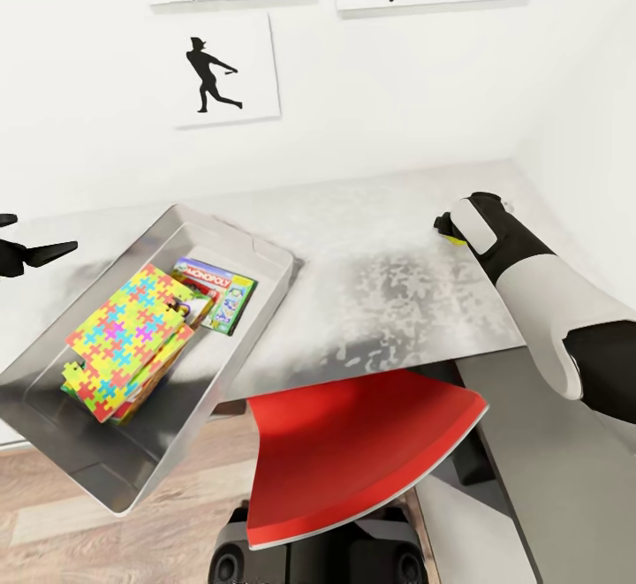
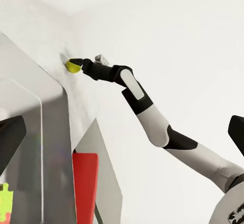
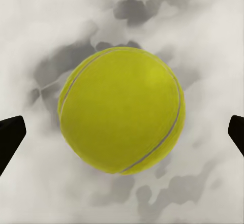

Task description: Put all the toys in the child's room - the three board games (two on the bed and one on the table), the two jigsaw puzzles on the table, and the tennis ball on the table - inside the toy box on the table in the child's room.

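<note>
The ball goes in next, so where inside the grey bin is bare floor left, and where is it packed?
In the light grey toy box, the near end and the strip along its left wall are bare. The middle is crowded: multicoloured jigsaw puzzles overlap the green Monopoly game box. The yellow-green tennis ball lies on the table.

One tennis ball (image 3: 121, 116), one toy box (image 1: 265, 253), two jigsaw puzzles (image 1: 124, 323), one red chair (image 1: 353, 451).
</note>
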Robot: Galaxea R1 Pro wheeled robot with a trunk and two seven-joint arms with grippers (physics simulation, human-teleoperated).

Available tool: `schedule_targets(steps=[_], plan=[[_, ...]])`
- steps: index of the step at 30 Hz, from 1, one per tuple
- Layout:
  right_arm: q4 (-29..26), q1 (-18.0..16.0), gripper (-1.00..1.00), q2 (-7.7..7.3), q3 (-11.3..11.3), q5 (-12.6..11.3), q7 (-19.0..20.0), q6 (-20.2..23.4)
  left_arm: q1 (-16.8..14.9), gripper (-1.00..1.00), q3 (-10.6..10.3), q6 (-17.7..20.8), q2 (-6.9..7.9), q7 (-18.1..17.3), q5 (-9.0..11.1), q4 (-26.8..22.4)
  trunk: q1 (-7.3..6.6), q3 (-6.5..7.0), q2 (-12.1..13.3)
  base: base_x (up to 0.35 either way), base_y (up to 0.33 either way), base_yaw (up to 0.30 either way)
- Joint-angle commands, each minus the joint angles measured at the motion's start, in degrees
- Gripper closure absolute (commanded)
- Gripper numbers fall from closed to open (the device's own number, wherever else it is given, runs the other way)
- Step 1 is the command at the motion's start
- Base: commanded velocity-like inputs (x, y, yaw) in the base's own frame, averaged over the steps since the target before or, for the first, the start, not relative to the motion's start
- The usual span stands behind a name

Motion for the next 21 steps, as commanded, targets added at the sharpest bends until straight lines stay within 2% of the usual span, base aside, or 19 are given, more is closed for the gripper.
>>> schedule_targets(steps=[1,21], plan=[[-0.08,-0.06,-1.00,-0.08,0.49,-0.47,-0.39,0.28,-0.15,-1.00,-0.36,0.60,0.08,-0.39,0.10,0.06,0.03,-0.15,-0.11,0.000,0.000,0.035],[-0.10,-0.17,-1.00,-0.51,0.25,-0.82,0.15,0.43,-0.15,-1.00,-0.36,0.55,0.08,-0.42,0.05,0.06,0.03,-0.34,-0.11,0.000,0.000,0.005]])
